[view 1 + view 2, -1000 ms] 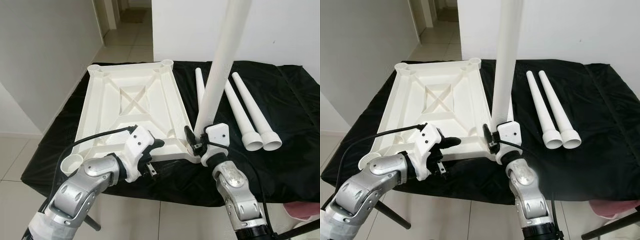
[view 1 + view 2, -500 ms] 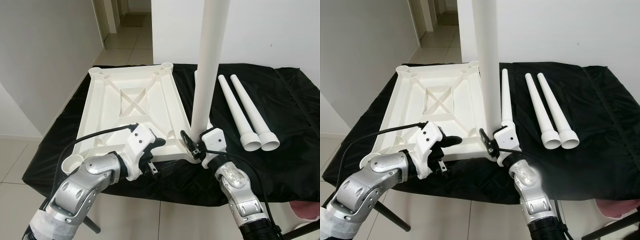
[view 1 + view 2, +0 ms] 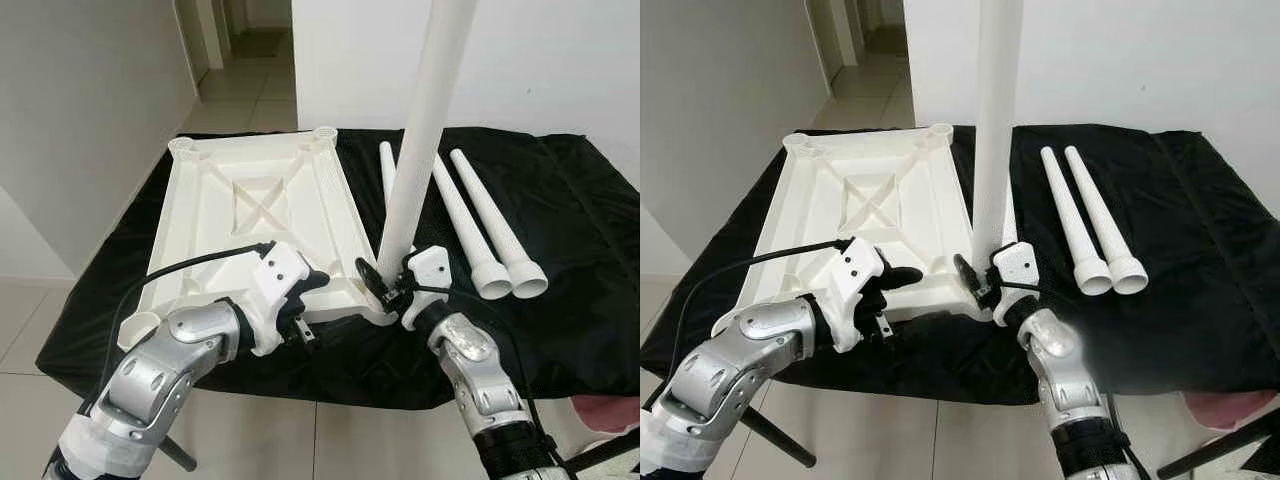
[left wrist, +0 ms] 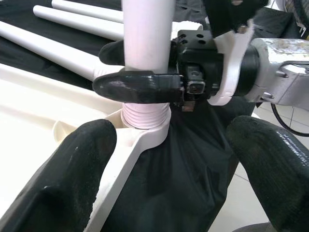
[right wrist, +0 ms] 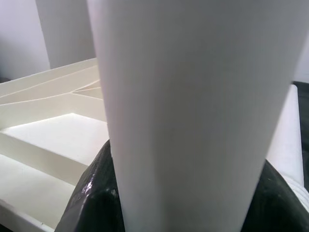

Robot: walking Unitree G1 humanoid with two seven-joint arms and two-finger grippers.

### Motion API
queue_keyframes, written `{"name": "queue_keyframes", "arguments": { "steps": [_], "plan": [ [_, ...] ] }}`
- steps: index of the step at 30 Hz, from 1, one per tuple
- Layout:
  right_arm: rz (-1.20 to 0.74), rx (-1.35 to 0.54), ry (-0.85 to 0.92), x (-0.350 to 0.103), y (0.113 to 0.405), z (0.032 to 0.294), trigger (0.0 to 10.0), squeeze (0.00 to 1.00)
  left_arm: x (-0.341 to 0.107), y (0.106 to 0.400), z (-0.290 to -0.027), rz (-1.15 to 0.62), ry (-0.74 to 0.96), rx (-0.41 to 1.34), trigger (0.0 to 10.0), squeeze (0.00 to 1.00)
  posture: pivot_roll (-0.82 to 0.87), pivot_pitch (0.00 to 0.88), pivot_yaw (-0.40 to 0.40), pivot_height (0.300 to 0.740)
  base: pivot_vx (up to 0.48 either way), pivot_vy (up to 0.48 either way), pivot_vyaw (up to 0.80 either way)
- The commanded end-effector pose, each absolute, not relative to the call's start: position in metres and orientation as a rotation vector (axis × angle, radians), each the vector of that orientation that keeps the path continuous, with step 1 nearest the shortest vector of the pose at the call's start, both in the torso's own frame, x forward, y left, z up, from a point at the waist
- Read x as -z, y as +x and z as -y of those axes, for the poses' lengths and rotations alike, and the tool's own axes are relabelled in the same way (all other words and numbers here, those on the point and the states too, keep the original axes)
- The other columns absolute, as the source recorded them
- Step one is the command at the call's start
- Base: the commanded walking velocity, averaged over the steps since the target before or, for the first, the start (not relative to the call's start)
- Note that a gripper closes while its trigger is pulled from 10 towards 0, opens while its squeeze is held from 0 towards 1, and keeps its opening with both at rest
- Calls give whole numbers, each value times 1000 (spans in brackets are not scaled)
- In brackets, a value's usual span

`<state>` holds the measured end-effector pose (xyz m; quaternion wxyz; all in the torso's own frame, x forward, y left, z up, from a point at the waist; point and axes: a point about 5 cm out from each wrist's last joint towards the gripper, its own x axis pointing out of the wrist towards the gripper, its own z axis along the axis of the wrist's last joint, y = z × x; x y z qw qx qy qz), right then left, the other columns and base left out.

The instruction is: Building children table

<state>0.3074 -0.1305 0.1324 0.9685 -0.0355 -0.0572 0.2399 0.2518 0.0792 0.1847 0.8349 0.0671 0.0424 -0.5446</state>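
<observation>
The right end effector (image 3: pixel 385 288) gripped a leg (image 3: pixel 420 150) upright in the near-right socket of the upturned tabletop (image 3: pixel 250 215), just above its threads. The left end effector (image 3: pixel 300 300), fingers apart, hovered above the tabletop's near edge. The plastic looked light, stiff and smooth; a low grip suited it. Three legs (image 3: pixel 480 225) lay right of the tabletop, which sat near the worktop (image 3: pixel 590 230) edge.

The upright white plastic table leg (image 3: pixel 425 120) runs off the top edge of the frame, its upper end unseen. A third loose white leg (image 3: pixel 386 168) lies partly hidden behind it, upper centre. The black-draped desk (image 3: pixel 585 250) is cropped at right.
</observation>
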Motion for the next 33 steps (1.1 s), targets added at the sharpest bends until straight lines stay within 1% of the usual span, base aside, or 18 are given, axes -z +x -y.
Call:
{"name": "queue_keyframes", "arguments": {
  "steps": [1,8,15,18,19,20,22,24,25,27,29,31,33],
  "plan": [
    [-50,-461,-20,-102,303,134,10000,0,-186,255,-82,-94,150,1121,10000,0,-54,51,55,740,0,0,0],
    [-91,-423,54,-100,307,133,10000,0,-186,255,-83,-97,151,1116,10000,0,-51,51,55,740,0,0,0],
    [-41,-399,42,-106,308,129,10000,0,-186,255,-82,-99,150,1115,10000,0,-50,54,51,740,0,0,0],
    [28,-323,48,-113,305,124,10000,0,-186,255,-83,-99,151,1111,10000,0,-51,53,48,740,0,0,0],
    [28,-323,48,-113,305,124,10000,0,-186,255,-83,-99,151,1111,10000,0,-51,53,48,740,0,0,0],
    [40,-208,77,-115,303,121,10000,0,-185,255,-82,-99,150,1111,10000,0,-52,51,48,740,0,0,0],
    [40,-208,77,-115,303,121,10000,0,-185,255,-82,-99,150,1111,10000,0,-52,51,48,740,0,0,0],
    [3,-40,87,-110,302,118,10000,0,-185,255,-81,-97,149,1112,10000,0,-52,51,48,740,0,0,0],
    [3,-40,87,-110,302,118,10000,0,-185,255,-81,-97,149,1112,10000,0,-52,51,48,740,0,0,0],
    [-30,96,117,-106,301,116,10000,0,-186,255,-81,-95,151,1112,10000,0,-52,51,48,740,0,0,0],
    [-24,112,136,-108,301,111,10000,0,-185,255,-81,-95,152,1110,10000,0,-43,39,37,740,0,0,0],
    [10,83,159,-115,303,103,10000,0,-185,256,-81,-96,152,1108,10000,0,-41,33,37,740,0,0,0],
    [37,68,151,-119,304,104,10000,0,-185,255,-81,-98,151,1110,10000,0,-41,33,37,740,0,0,0]
  ]
}}
